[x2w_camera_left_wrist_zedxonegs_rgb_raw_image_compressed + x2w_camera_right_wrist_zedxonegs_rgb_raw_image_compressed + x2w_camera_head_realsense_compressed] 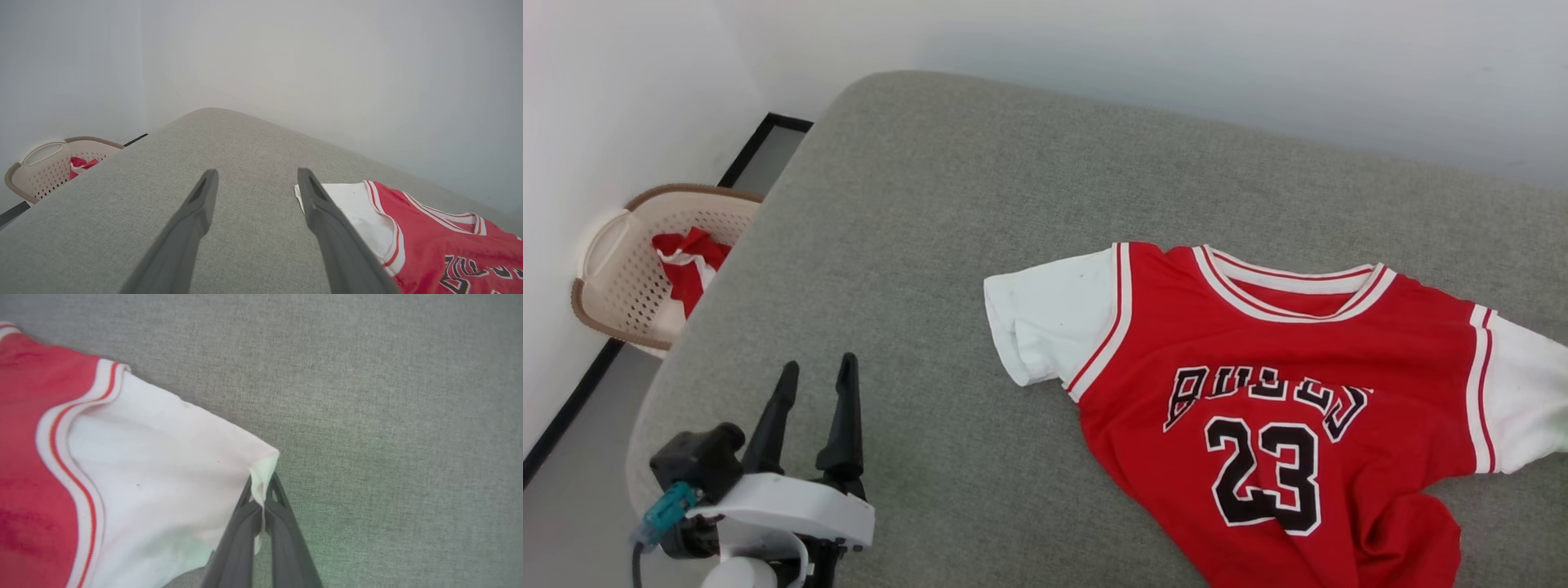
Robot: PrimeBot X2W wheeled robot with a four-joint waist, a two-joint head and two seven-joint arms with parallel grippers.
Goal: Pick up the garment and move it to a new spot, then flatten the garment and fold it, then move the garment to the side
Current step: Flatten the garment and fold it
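Garment (1282,392) on grey surface (931,204), white wall (1176,65)

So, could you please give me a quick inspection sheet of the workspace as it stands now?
Surface: grey fabric surface with a rounded corner.
Job's things: garment lies front up, number 23 showing, lower hem rumpled.
Clutter: basket on the grey floor beside the surface, holding a small red-and-white cloth.
Grippers: left gripper open over bare surface; right gripper shut on the corner of the garment's white sleeve.
Cables: dark cable with a teal plug at the left wrist.
Surroundings: white wall.
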